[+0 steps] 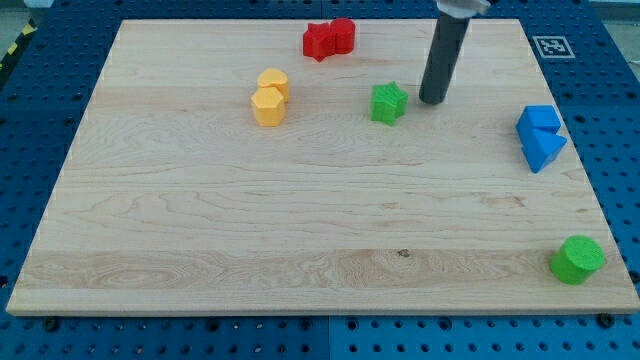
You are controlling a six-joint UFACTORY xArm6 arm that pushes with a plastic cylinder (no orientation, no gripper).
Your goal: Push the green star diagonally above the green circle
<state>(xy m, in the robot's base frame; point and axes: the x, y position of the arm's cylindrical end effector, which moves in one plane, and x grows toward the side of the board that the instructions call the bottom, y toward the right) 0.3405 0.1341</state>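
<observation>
The rod comes down from the view's top edge, leaning a touch so its upper part sits further to the view's right than its foot, and my tip is planted on the wooden board. There are no jaws here to stand apart or together, just a plain dark rod end, and it grips nothing.

Take the green star as the marker. My tip sits just beside it on the view's right, level with it, with a sliver of bare wood between them, so near but not touching as far as I can see.

From that star, the two red blocks huddle together up and to the view's left, near the board's top edge. The two yellow blocks sit touching each other well off to the star's left. Two blue blocks are pressed together away to its right, slightly lower. The green circle lies far down and to the right of the star, in the board's bottom right corner.
</observation>
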